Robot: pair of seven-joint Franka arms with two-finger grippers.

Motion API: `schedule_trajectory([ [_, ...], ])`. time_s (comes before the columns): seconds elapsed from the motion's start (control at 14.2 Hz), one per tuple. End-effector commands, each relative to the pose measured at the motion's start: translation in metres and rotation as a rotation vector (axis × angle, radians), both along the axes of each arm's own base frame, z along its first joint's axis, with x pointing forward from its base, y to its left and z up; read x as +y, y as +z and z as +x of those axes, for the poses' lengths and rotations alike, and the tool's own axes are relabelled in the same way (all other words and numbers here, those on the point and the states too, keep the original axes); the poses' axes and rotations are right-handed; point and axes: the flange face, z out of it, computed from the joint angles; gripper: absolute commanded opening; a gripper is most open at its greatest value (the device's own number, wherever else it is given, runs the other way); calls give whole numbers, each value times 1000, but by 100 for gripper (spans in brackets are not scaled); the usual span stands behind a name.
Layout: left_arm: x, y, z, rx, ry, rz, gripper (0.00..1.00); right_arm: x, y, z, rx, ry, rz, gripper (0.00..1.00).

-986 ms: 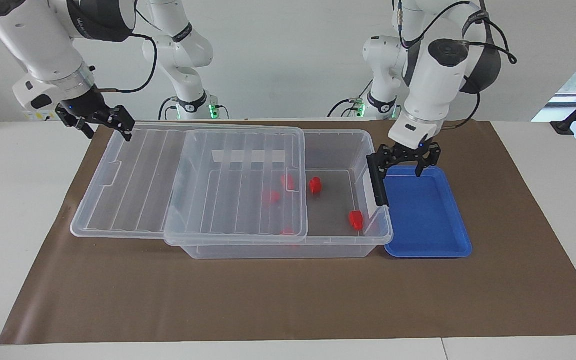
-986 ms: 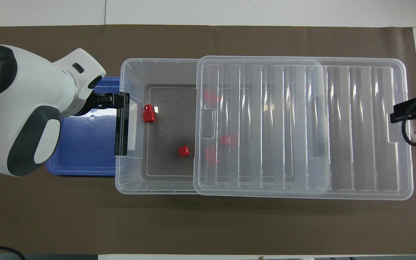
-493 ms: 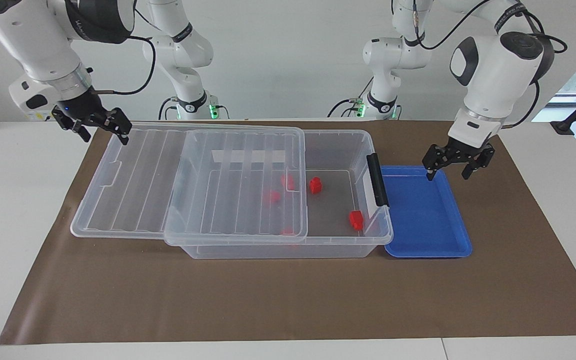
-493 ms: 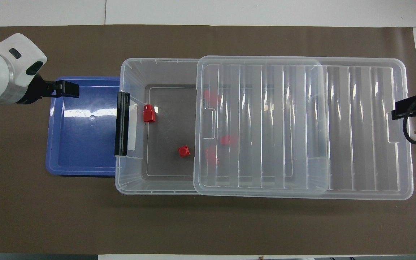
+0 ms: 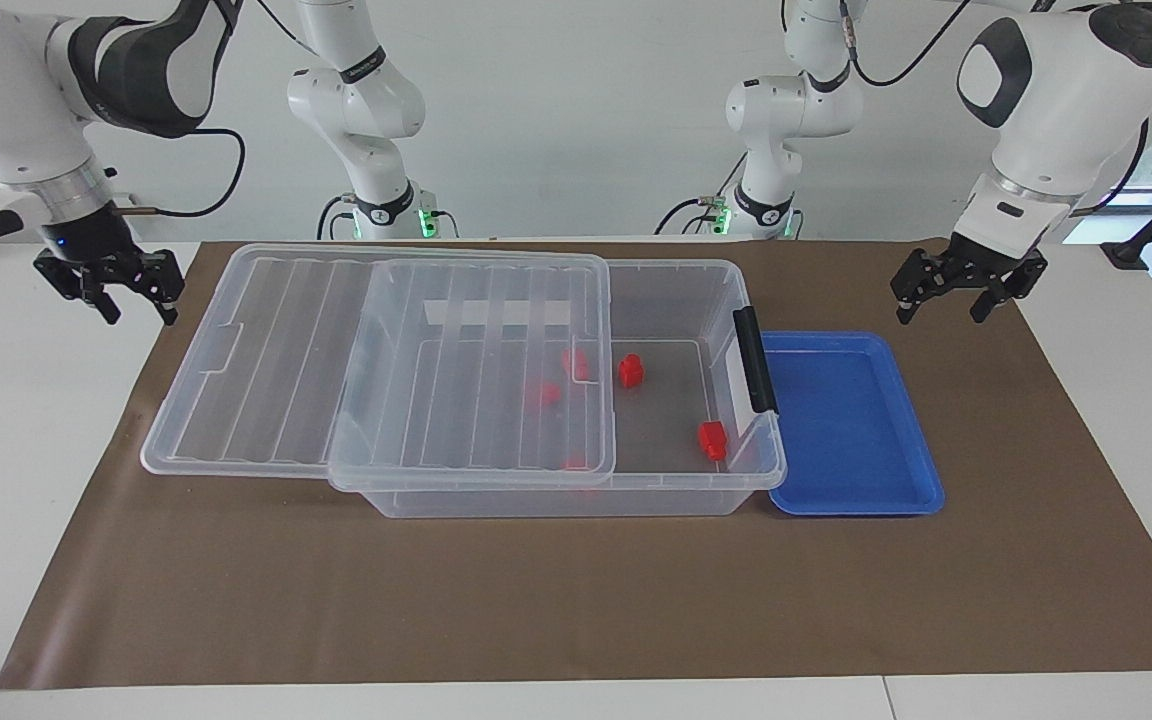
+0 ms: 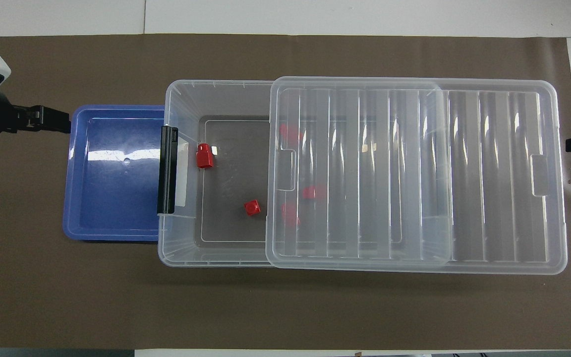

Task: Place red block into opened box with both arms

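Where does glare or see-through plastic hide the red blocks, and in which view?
Overhead view: white glare streaks run along the ribbed clear plastic lid, and the small red plastic blocks under it show only as pale smears; a bright reflection crosses the shallow blue tray. Facing view: little glare, yet the lid again dims the covered blocks; the uncovered ones are crisp.

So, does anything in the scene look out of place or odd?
Only the lid: it sits slid sideways on the box, overhanging toward the right arm's end. The red blocks lie inside the box, and the blue tray holds nothing.
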Motion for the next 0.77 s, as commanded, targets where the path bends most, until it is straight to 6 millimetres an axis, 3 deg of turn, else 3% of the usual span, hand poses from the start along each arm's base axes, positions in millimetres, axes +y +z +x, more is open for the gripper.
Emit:
schedule_trajectory([
  [0.0,11,10,-8,34,-10,-27,100,1,-6,-20,-14,25,5,0],
  [0.14,16,13,-15,58,-3,-34,100,-25,-28,-23,20,-29,16,0],
  [0.21,16,23,-24,40,-1,-35,100,-40,-44,-20,45,-59,28,0],
  [0.49,7,22,-35,49,-18,-34,100,-35,-54,-14,57,-150,49,0],
  [0.7,3,19,-36,51,-16,-34,100,-29,-69,-6,88,-107,55,0],
])
